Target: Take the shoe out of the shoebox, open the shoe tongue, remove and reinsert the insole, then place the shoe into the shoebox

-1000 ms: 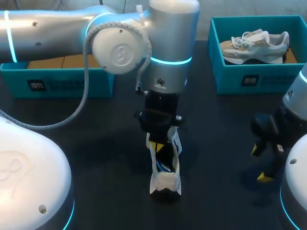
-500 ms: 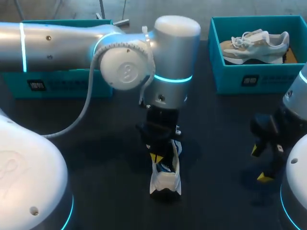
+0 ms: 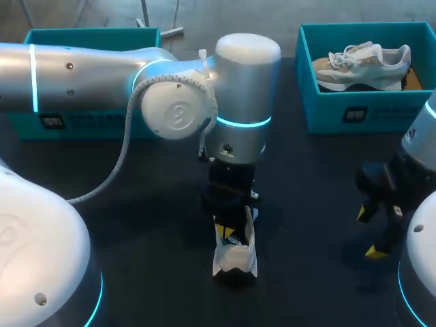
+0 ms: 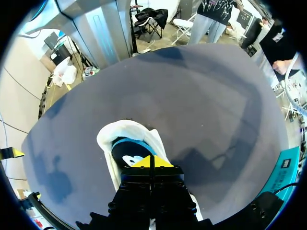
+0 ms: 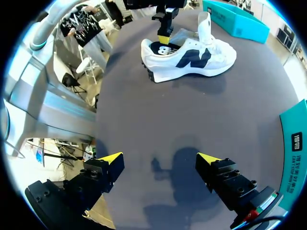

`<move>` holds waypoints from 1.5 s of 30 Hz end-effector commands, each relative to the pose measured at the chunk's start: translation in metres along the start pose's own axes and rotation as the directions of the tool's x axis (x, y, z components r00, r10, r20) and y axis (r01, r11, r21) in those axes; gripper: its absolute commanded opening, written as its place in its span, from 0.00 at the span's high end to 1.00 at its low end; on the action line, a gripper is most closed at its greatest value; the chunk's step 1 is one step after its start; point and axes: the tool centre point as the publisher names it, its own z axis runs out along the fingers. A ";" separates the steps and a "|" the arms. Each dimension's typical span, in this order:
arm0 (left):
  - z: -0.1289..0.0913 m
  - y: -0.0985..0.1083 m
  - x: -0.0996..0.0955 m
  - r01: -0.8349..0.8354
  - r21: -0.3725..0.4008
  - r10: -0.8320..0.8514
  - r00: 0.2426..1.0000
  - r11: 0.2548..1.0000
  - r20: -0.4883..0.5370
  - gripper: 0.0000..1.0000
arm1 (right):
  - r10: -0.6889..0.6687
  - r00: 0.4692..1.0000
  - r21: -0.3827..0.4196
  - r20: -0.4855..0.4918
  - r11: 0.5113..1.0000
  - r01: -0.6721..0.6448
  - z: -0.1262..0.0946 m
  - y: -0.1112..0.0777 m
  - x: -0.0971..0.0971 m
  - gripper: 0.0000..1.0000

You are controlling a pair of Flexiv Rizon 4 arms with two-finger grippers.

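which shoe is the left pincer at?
The white shoe upright on the table, centre; the beige-trimmed one lies apart in the right-hand shoebox.

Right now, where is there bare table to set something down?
Bare table between the white shoe and right gripper, and between that shoe and the left shoebox. Crowded at the shoe, under the left gripper.

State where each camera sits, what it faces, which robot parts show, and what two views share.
Head: above and behind, looking down on the table; left arm, right arm show.
Left wrist: on left arm, looking past shut left gripper into the shoe.
Right wrist: on right arm, facing the shoe over open right gripper.
Shared: both wrists see the shoe.
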 end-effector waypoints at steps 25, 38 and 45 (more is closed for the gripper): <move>0.011 0.003 -0.005 -0.047 -0.001 0.047 0.999 0.999 0.007 1.00 | 0.000 1.000 0.001 0.004 1.000 0.000 0.001 -0.001 0.001 0.00; 0.038 -0.001 -0.002 -0.027 -0.052 0.021 0.994 0.998 -0.109 1.00 | 0.000 1.000 0.001 0.004 1.000 0.000 0.001 -0.001 0.001 0.00; 0.063 0.009 -0.003 0.051 -0.058 -0.056 0.995 0.997 -0.086 1.00 | 0.000 1.000 0.001 0.004 1.000 0.000 0.001 -0.001 0.001 0.00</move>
